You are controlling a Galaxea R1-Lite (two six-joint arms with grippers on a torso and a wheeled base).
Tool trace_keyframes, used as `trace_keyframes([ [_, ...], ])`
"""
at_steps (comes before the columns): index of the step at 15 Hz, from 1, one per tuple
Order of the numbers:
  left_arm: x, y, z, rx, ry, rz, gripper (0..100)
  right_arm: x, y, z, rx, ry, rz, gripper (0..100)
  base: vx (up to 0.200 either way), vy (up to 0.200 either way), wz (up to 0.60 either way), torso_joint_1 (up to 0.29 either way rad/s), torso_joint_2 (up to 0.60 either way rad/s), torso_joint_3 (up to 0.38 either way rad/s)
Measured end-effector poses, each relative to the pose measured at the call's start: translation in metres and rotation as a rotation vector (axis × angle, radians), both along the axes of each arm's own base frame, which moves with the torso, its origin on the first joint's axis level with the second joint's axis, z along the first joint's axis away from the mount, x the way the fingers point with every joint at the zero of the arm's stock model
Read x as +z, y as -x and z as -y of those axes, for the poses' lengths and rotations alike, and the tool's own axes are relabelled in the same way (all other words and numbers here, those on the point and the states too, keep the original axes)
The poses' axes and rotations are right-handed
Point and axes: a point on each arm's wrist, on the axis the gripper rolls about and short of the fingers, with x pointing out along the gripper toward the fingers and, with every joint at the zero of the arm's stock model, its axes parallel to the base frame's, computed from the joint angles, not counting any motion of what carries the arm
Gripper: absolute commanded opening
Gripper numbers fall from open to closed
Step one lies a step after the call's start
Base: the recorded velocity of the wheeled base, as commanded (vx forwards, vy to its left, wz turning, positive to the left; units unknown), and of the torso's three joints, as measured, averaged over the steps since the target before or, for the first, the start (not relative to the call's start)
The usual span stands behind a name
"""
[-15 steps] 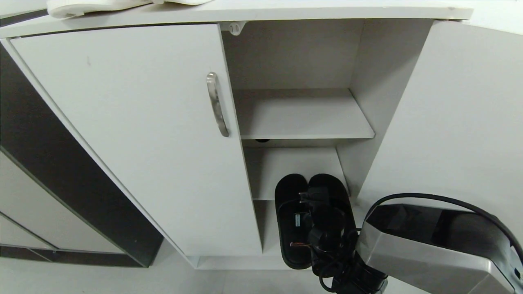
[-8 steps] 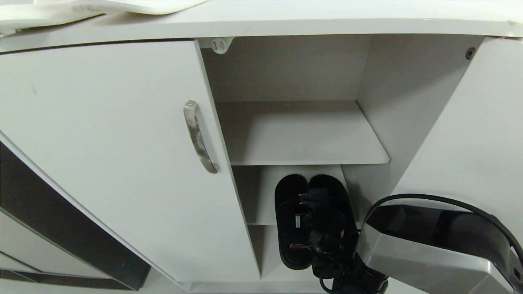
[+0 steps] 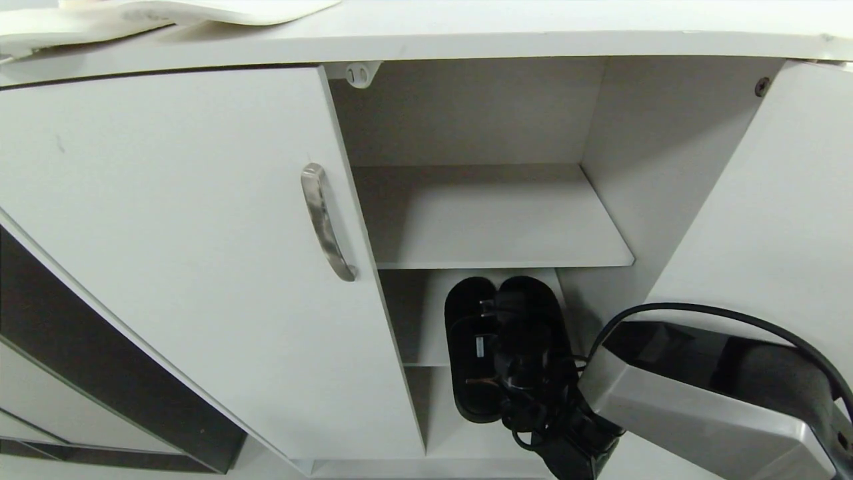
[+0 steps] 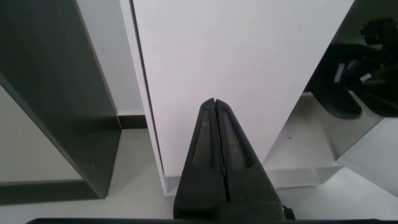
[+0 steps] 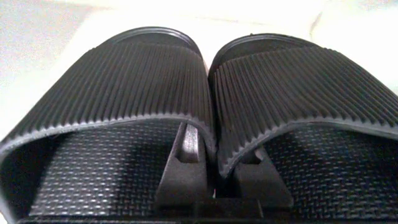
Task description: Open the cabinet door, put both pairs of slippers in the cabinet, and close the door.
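My right claw [image 5: 214,168] is clamped on the touching inner strap edges of the pair of black ribbed rubber slippers [image 3: 503,347], held at 5 o'clock before the white wooden cabinet [image 3: 466,40], whose right door [image 3: 766,220] is open. I judge this the first placing. Next I should slide them toe-first onto the lower shelf [image 3: 426,313], then release. My left claw [image 4: 216,109] is pressed closed and empty.

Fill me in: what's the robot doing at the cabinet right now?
The right gripper holds the pair of black slippers, pinching their adjoining straps together, one finger inside each slipper. The slippers sit at the cabinet's open right side, toes pointing toward the lower shelf, below the bare upper shelf. The right door is swung open and the left door is closed. The left gripper is shut and empty in front of that closed door.
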Motion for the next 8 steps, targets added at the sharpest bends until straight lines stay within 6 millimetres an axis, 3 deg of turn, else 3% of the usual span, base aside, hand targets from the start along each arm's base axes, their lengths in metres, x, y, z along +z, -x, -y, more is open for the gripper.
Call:
trace_keyframes([
  [8,0.000,0.000,0.000,0.004,0.003,0.000,0,0.028,-0.061,-0.014,-0.047,-0.036,0.040,0,0.000,0.000,0.00,0.000,0.00,0.000],
])
